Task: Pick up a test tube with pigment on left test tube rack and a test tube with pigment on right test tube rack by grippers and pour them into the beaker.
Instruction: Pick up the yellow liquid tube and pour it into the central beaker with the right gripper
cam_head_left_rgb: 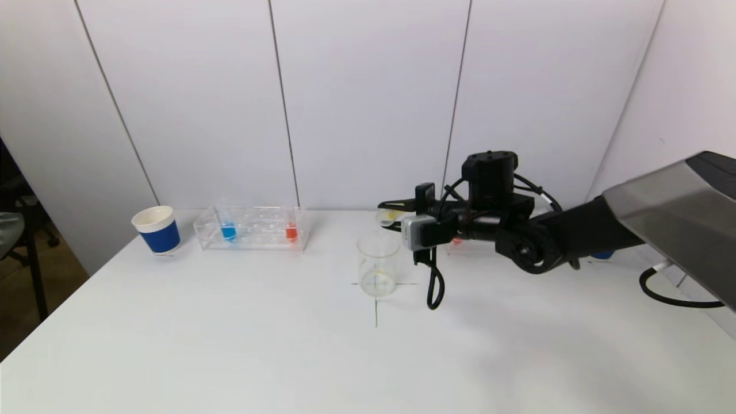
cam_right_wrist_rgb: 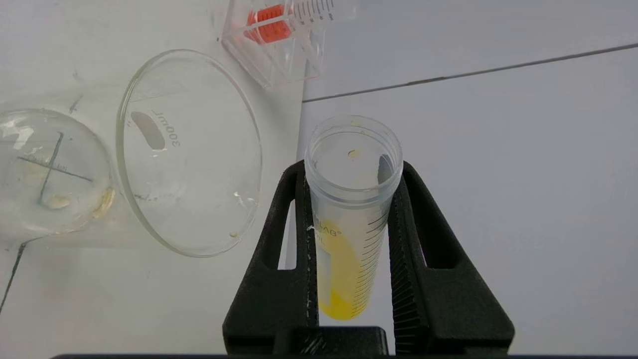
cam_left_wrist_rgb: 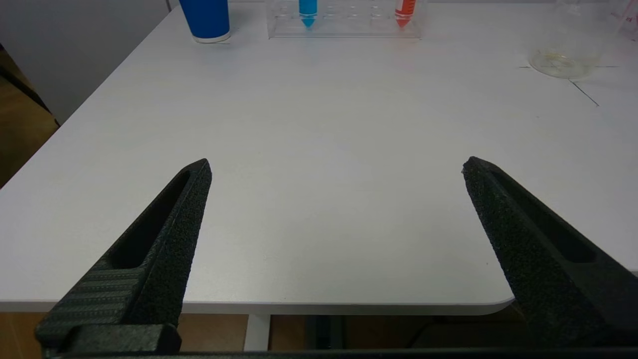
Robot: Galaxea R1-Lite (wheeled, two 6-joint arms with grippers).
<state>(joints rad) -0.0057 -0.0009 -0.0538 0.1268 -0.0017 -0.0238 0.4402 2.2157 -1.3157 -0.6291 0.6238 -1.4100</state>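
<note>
Over the beaker (cam_head_left_rgb: 378, 263) at mid-bench, your right pincer (cam_right_wrist_rgb: 351, 199) grips the yellow test tube (cam_right_wrist_rgb: 349, 239), tipped nearly level, mouth just beside the rim. Risk: tilt further off-centre and pigment could miss onto the bench (cam_head_left_rgb: 230, 345). The right wrist view shows yellow remaining inside. Your left pincer (cam_left_wrist_rgb: 336, 167) waits spread wide, near the bench's front edge.

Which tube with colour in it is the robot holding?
The yellow tube. The right gripper pinches it beside the beaker. The blue tube and orange tube stand in the left rack.
</note>
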